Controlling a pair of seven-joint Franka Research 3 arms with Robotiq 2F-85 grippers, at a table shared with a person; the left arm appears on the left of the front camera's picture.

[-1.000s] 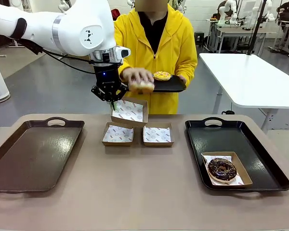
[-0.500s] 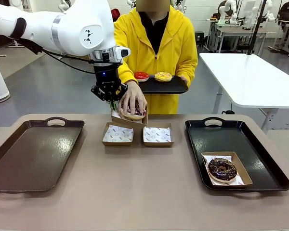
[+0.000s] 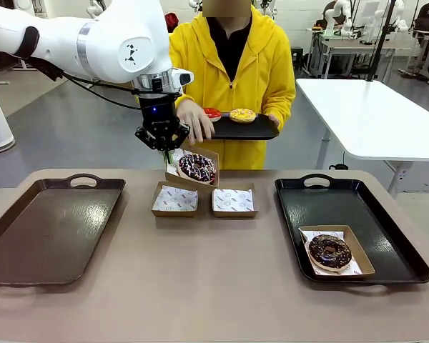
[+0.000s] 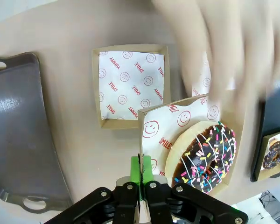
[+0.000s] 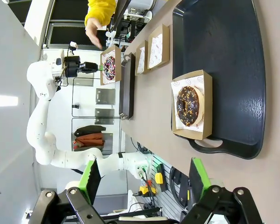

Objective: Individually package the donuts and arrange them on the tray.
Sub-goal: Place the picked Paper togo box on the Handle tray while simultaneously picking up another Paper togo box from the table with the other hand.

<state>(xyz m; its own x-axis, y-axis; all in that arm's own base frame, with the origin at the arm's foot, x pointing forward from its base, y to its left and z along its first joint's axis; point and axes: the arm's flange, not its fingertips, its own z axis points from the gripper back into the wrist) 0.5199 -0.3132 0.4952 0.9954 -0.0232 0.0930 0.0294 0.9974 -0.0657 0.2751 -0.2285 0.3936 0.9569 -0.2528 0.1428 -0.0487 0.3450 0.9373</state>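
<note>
Sprinkled chocolate donut (image 3: 196, 167) now lies in the cardboard box (image 3: 189, 183) that the left gripper (image 3: 166, 153) pinches by its rim, with the person's hand (image 3: 194, 120) withdrawn just beyond the gripper; box judged ready for traying.

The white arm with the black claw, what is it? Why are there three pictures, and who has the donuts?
It is a robot arm, one of two. The big picture looks across the table at a person holding a small tray with a red donut and a yellow donut. The other two pictures come from little cameras on the robot's wrists. The left claw is pinched shut on the edge of a paper-lined box, holding it tilted above the table, with the sprinkled donut inside. Two empty boxes sit below it. The right claw is wide open, holding nothing. A chocolate donut lies boxed on the black tray; a brown tray lies on the other side.
</note>
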